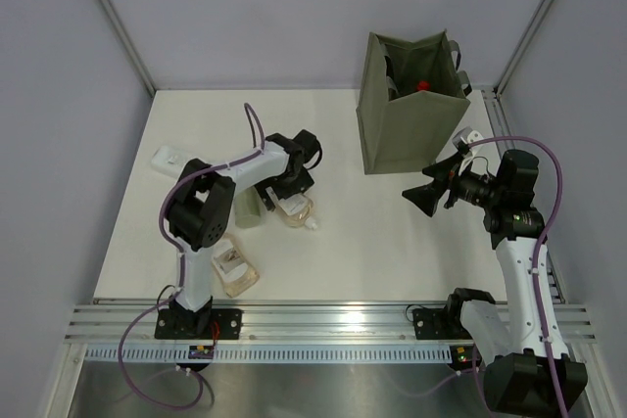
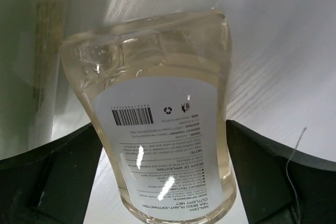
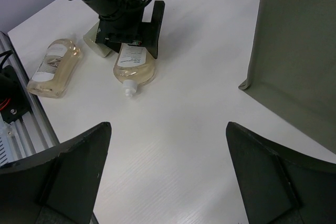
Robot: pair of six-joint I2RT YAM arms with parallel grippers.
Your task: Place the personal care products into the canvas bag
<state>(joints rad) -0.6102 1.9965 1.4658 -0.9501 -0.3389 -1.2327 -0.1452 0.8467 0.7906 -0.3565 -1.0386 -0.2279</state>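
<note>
- Left wrist view: left gripper (image 2: 163, 177) straddles an amber pouch (image 2: 157, 129) lying on the table (image 2: 283, 51); whether the fingers actually clamp it, I cannot tell.
- Right gripper (image 3: 168, 177) hangs spread wide (nothing in it) beside the canvas bag (image 1: 411, 110).

Two amber pouches (image 3: 134, 65) (image 3: 54, 68), one canvas bag (image 1: 407, 105).

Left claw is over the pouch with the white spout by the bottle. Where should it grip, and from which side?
Grip the soap pouch across its flat labelled body, coming straight down from above. It lies flat on the table, spout pointing away from the left claw, whose fingers already straddle its two long edges. The spout end looks too narrow to hold well.
</note>
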